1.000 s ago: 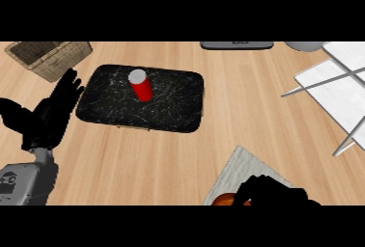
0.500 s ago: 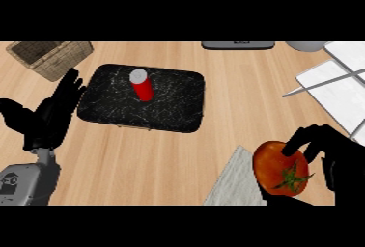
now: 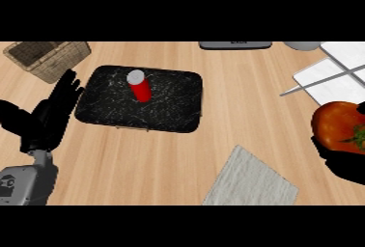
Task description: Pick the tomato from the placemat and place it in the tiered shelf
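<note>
A: What is closest?

B: The grey placemat (image 3: 251, 179) lies bare on the wooden surface (image 3: 235, 106). The robot's right hand (image 3: 348, 166) has its fingers curled round the tomato (image 3: 341, 126), held up off the mat at the right edge.

A: So what is left?

B: The picking looks done. The tomato must go into the white tiered shelf (image 3: 335, 72), just behind it.

A: And the other hand?

B: The left hand (image 3: 49, 115) rests open. Past it sit a black tray (image 3: 171, 103) with a red bottle (image 3: 140, 87), and a basket (image 3: 50, 58).

Red tomato (image 3: 336, 126), grey placemat (image 3: 251, 181), black white-flecked tray (image 3: 171, 103), red grey-capped can (image 3: 140, 87).
</note>
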`<action>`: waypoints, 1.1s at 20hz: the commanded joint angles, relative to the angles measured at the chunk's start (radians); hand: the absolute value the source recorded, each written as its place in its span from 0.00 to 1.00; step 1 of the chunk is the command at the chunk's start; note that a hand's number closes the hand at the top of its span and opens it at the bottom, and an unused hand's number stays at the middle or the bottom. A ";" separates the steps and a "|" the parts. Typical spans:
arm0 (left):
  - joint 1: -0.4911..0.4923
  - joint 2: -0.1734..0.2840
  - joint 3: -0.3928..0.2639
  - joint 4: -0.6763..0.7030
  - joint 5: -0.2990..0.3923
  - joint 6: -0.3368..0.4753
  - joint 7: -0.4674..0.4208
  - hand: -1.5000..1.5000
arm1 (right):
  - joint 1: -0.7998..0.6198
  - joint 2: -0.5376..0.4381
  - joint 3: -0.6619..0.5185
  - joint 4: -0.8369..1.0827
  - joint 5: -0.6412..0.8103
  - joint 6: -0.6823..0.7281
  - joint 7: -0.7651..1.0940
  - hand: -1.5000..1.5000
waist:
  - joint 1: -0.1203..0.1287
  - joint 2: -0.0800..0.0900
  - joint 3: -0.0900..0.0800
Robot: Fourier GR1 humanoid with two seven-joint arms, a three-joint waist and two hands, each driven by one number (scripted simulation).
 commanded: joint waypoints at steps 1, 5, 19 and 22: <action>-0.002 0.000 0.013 0.025 0.000 -0.008 -0.035 0.50 | -0.028 -0.029 -0.265 -0.001 -0.285 0.025 -0.091 1.00 | -0.005 0.003 0.000; -0.010 0.001 0.000 -0.007 -0.010 0.004 0.014 0.50 | -0.074 -0.167 -0.531 0.143 -0.465 0.054 -0.176 1.00 | -0.003 0.000 0.000; -0.042 -0.075 -0.032 0.051 -0.070 0.027 -0.038 0.50 | 0.054 -0.478 -0.698 0.699 -0.561 -0.008 -0.636 1.00 | 0.023 0.007 -0.002; -0.003 -0.018 0.022 -0.032 -0.013 -0.030 0.018 0.50 | 0.062 -0.561 -0.740 0.717 -0.651 0.050 -0.613 1.00 | 0.022 0.004 -0.003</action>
